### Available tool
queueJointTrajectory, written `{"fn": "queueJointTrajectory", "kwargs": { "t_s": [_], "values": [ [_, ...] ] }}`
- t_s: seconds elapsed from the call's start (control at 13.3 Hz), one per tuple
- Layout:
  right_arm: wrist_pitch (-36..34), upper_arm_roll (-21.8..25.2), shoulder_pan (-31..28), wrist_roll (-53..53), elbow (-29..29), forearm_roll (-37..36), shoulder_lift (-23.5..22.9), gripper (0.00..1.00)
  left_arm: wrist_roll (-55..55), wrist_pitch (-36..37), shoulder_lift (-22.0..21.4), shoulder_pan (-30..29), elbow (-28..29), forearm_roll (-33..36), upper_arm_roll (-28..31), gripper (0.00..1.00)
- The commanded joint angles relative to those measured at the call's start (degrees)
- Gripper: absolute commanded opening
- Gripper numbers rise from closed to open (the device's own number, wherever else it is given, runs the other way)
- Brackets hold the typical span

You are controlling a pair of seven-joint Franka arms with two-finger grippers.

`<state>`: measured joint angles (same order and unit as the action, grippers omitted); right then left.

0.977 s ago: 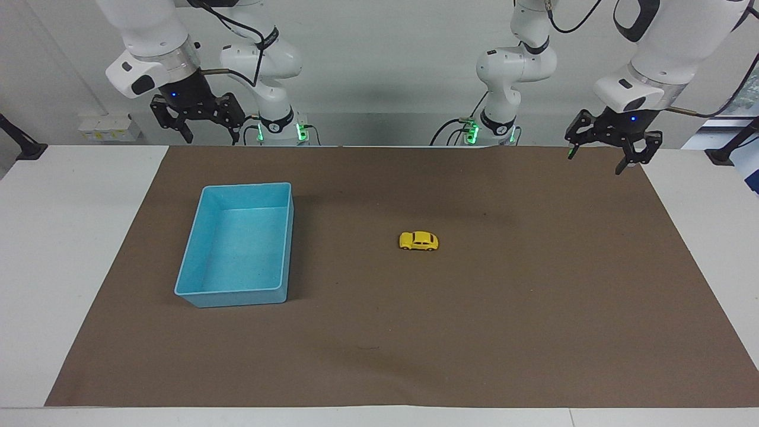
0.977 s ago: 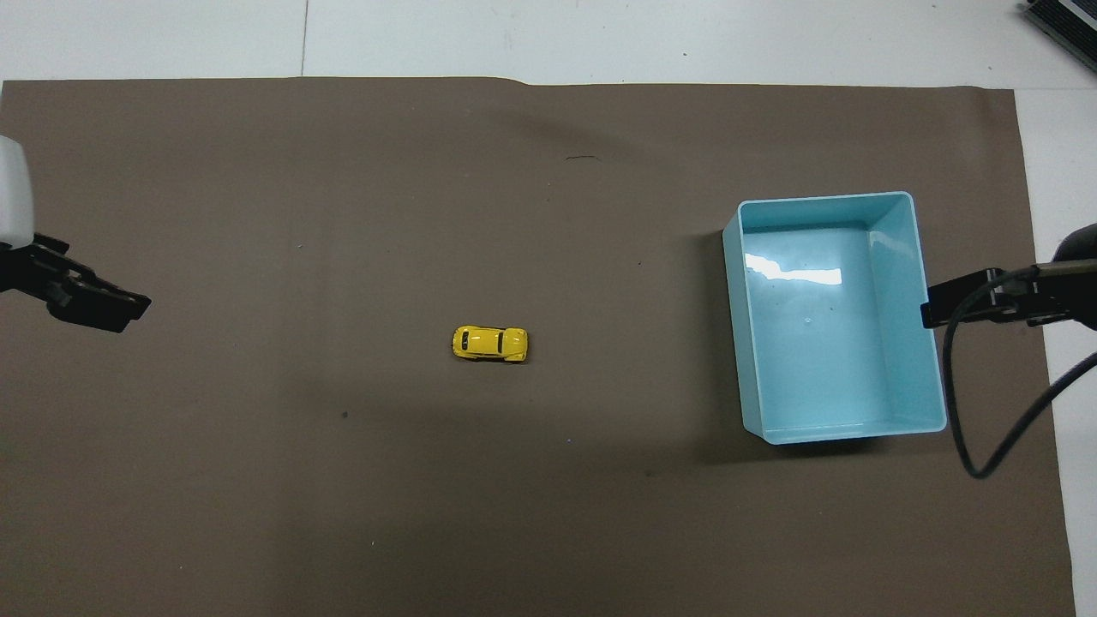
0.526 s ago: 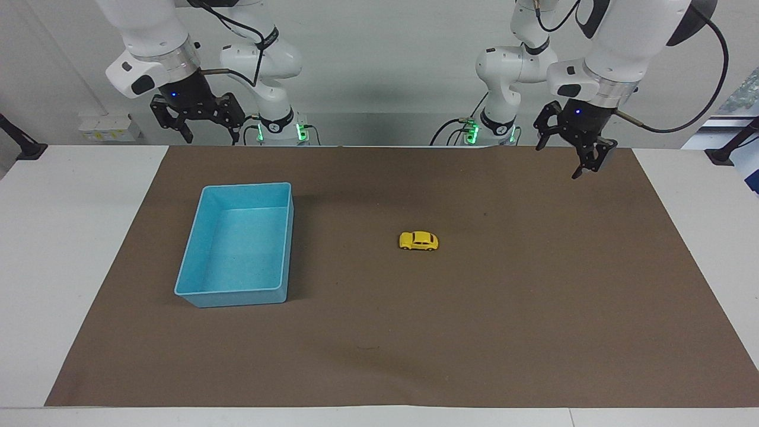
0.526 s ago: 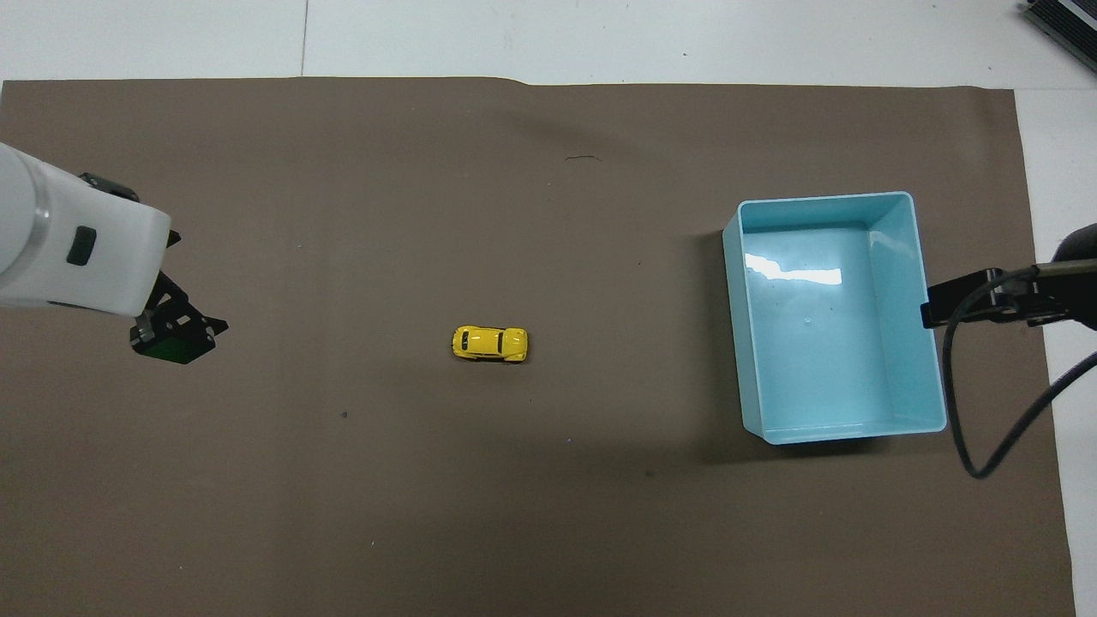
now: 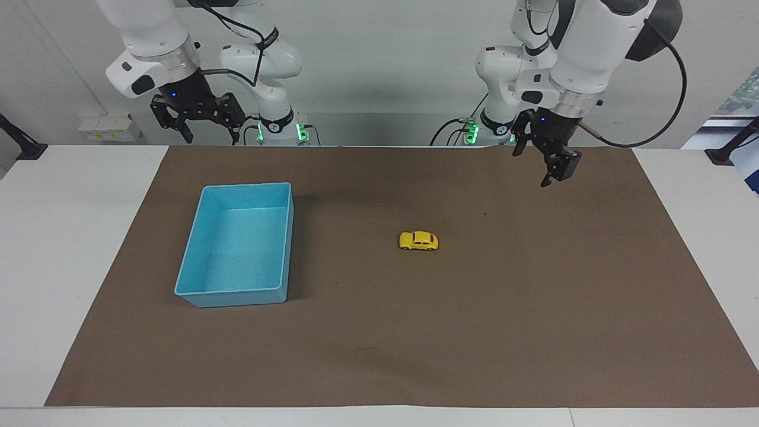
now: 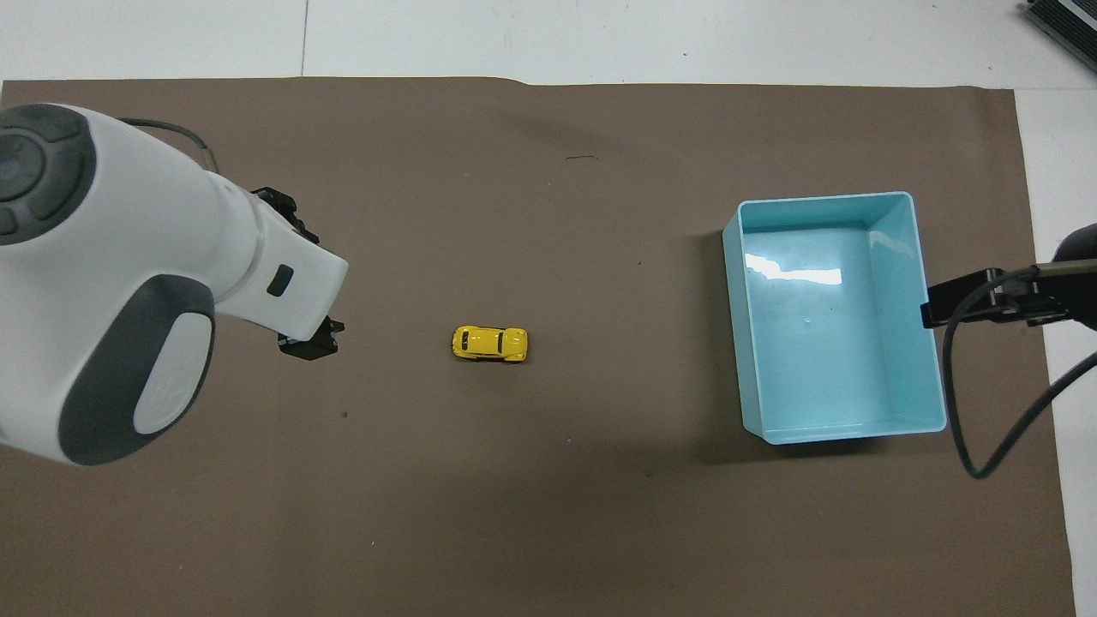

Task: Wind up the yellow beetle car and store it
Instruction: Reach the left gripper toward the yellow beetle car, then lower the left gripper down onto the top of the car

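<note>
The yellow beetle car [image 5: 418, 241] [image 6: 489, 344] stands on its wheels near the middle of the brown mat [image 5: 533, 308], with nothing touching it. My left gripper [image 5: 532, 163] hangs open in the air over the mat, toward the left arm's end of the table from the car. From overhead the arm's white body hides most of it, and only its fingertips [image 6: 308, 345] show. My right gripper [image 5: 204, 131] waits open and raised, by the bin's end of the table; only part of it [image 6: 986, 304] shows from overhead.
A light-blue bin [image 5: 290, 237] [image 6: 735, 326] sits empty on the mat toward the right arm's end. A black cable [image 6: 964, 428] loops down from the right arm beside the bin. White tabletop borders the mat.
The left arm has swung in from its end of the table toward the middle, bringing its open gripper closer to the car and turning it. The right arm, car and bin have not moved.
</note>
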<state>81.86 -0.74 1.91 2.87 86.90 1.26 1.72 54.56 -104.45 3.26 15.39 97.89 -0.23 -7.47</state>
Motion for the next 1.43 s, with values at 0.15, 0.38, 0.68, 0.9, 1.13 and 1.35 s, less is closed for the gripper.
{"fn": "queueJointTrajectory", "kwargs": {
  "t_s": [0.15,0.38,0.68,0.9,1.13,1.35],
  "values": [
    [0.8,0.0,-0.4,-0.4,1.3,0.4,1.0,1.00,0.2,-7.8,8.1,8.1,0.1,6.5,1.1,1.00],
    [0.8,0.0,-0.4,-0.4,1.3,0.4,1.0,1.00,-0.1,-14.6,10.6,10.1,3.7,8.6,1.1,1.00],
    [0.8,0.0,-0.4,-0.4,1.3,0.4,1.0,1.00,-6.0,-26.1,10.7,11.1,13.0,8.6,1.1,1.00],
    [0.8,0.0,-0.4,-0.4,1.3,0.4,1.0,1.00,-6.4,-26.7,11.8,12.1,13.7,8.6,1.1,1.00],
    [0.8,0.0,-0.4,-0.4,1.3,0.4,1.0,1.00,-6.7,-27.6,13.7,14.5,14.1,8.6,1.1,1.00],
    [0.8,0.0,-0.4,-0.4,1.3,0.4,1.0,1.00,-10.9,-27.7,15.2,16.6,15.0,8.8,1.2,1.00]
  ]
}}
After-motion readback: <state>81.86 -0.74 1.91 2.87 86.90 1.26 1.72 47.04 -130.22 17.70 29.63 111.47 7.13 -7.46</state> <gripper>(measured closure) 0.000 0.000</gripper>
